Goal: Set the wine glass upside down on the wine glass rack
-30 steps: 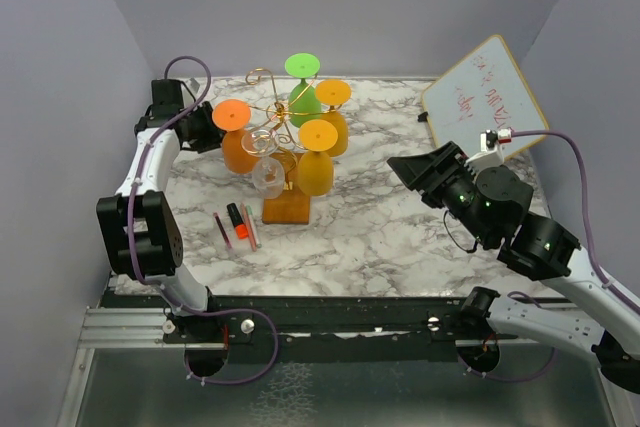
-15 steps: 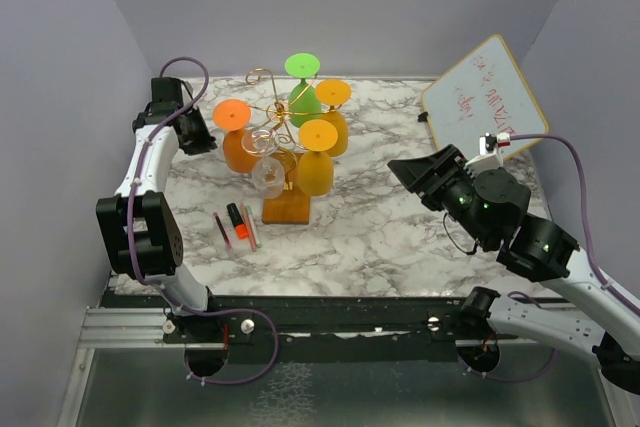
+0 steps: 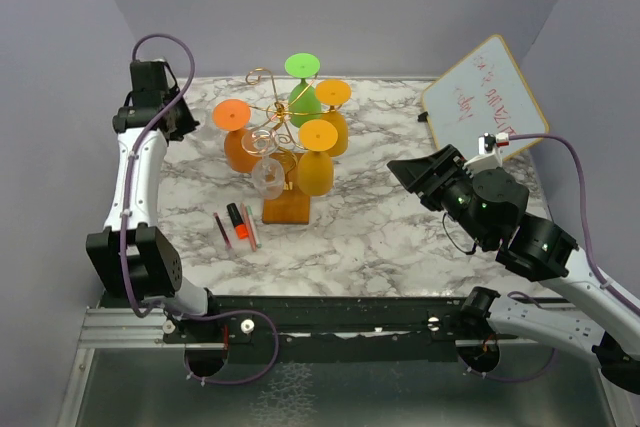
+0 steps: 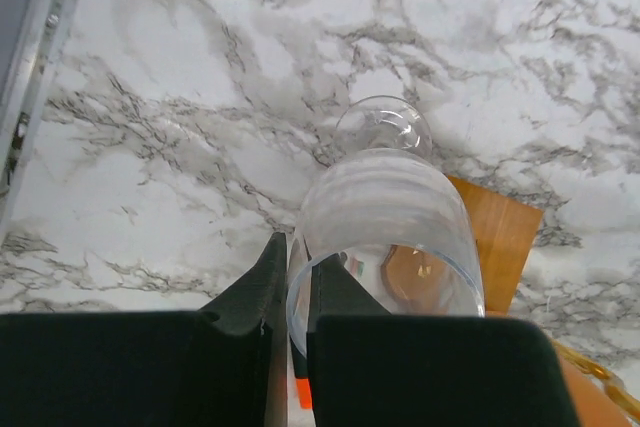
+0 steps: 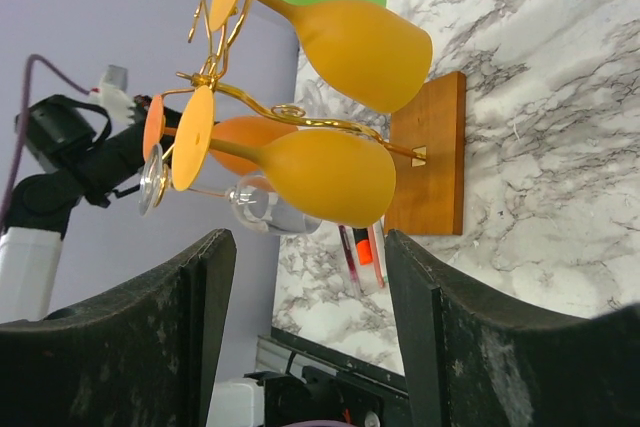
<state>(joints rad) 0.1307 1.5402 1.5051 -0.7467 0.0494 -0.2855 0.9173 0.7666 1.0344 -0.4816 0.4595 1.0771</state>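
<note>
Wine glass (image 3: 268, 175) is hanging upside down on the wine glass rack (image 3: 288, 209).
I'm holding the left fingers (image 4: 252, 295) pressed together on another glass, a clear one, far-left; right fingers (image 5: 205, 317) spread.

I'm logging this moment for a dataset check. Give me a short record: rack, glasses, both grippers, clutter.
rack: gold wire on a wooden base, mid-table
hung upside down: green glass, yellow glasses, orange glass, clear glass
clear glass: on the rack's near-left arm, no gripper on it
left gripper: shut on another clear glass, left of the rack
right gripper: open, empty, right of the rack
clutter: pens left of the base; whiteboard far right
</note>
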